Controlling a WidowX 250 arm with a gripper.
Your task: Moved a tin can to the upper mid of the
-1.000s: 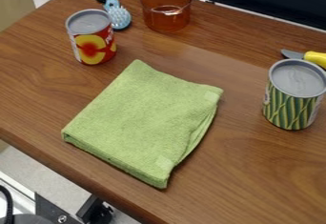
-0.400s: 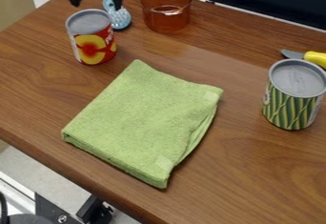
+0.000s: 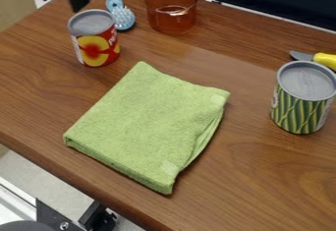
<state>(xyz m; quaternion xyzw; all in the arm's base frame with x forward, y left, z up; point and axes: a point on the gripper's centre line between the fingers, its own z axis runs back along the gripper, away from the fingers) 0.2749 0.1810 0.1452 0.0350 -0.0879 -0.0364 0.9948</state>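
Observation:
At the top left, my gripper [image 3: 62,1] hangs just behind and above the red and yellow can, its two black fingers apart with nothing between them. The red and yellow tin can [image 3: 95,41] stands upright on the table's left part. A taller can with a green striped label [image 3: 300,108] is upright near the right edge. Between the two cans, nearer the front, lies a folded green cloth [image 3: 151,122].
Behind the red can lies a light blue brush [image 3: 122,16], with an orange transparent pot [image 3: 172,16] to its right. A yellow-handled knife [image 3: 324,60] lies behind the striped can. The wooden table's front edge [image 3: 78,180] runs diagonally at lower left.
The gripper came further into view at the top and then shifted left, from over the brush to the left of it. The cans and cloth have kept their places.

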